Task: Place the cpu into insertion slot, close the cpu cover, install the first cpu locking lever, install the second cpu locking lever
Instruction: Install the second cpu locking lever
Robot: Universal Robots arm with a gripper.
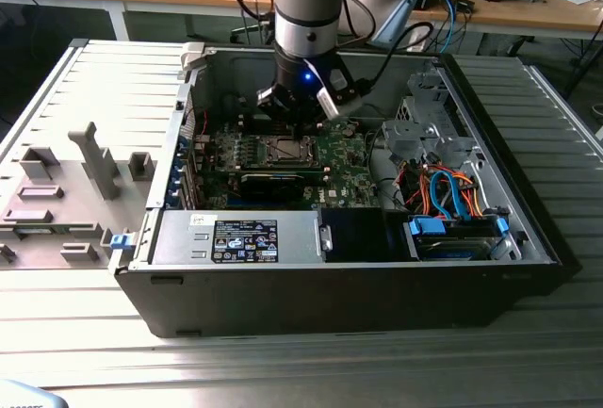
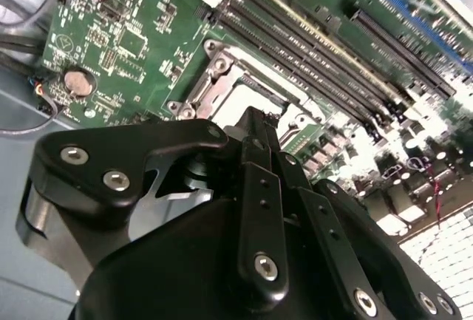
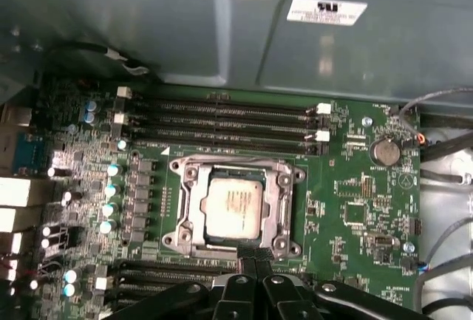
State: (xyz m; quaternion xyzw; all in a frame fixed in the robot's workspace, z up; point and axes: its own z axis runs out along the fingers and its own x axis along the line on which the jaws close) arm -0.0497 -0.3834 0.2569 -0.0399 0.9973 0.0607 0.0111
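Since the cpu already sits flat in the insertion slot at the middle of the first wrist view, under the shut cpu cover, the end effector, pinched narrow and empty, should push slowly and straight.

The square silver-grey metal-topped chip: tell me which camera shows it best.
The first wrist view: the square silver-grey metal-topped chip lies face-on inside its silver frame. In the second wrist view it is slanted, partly behind the black gripper. In the exterior view it is tiny.
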